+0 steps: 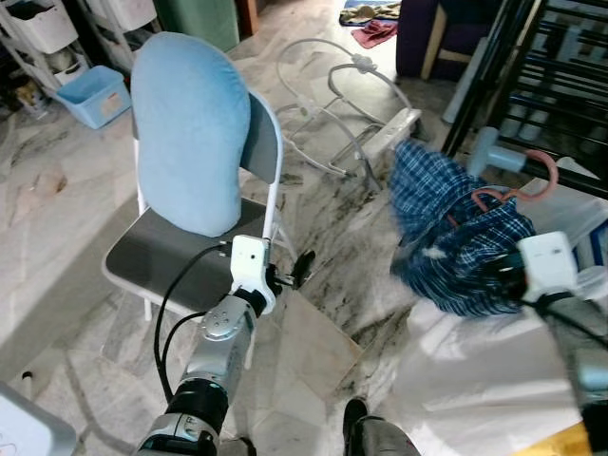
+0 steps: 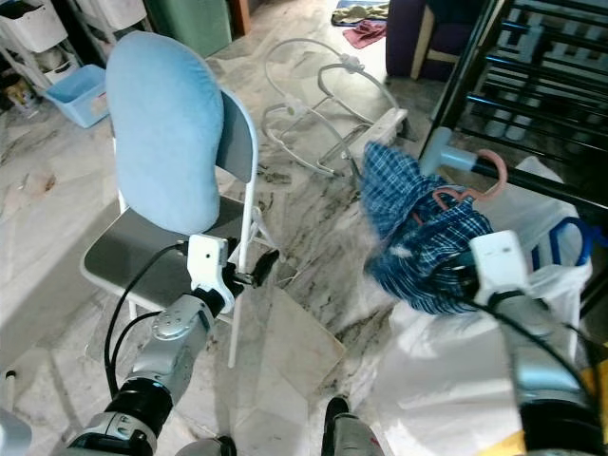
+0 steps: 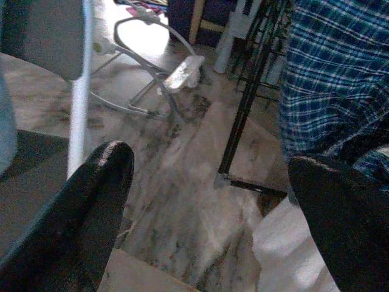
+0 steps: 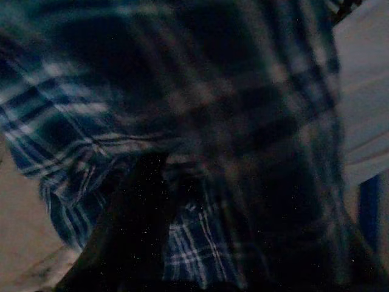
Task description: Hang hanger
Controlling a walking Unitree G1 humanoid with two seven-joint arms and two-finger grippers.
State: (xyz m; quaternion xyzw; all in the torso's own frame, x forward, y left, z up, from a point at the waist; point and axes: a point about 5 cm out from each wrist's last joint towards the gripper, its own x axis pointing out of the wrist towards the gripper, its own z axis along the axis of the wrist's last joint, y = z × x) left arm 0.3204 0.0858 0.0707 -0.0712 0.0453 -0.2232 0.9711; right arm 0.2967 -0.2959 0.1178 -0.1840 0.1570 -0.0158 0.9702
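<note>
A blue plaid shirt (image 1: 446, 228) hangs bunched on a pink hanger, whose hook (image 1: 543, 171) sticks up above the cloth. The shirt is held in the air at my right, in front of a black metal rack (image 1: 560, 57). My right gripper (image 1: 499, 275) is buried in the fabric and shut on it. In the right wrist view, plaid cloth (image 4: 200, 121) wraps around one dark finger (image 4: 130, 219). My left gripper (image 1: 294, 269) floats open and empty beside the chair's front corner. Its two black fingers (image 3: 103, 201) are spread wide apart.
A grey folding chair (image 1: 161, 252) with a light blue cushion (image 1: 190, 133) stands at left. A white wire rocker frame (image 1: 342, 95) lies on the marble floor behind. A white plastic bag (image 1: 494, 370) sits under the shirt. A blue bin (image 1: 93, 95) and white drawers are at far left.
</note>
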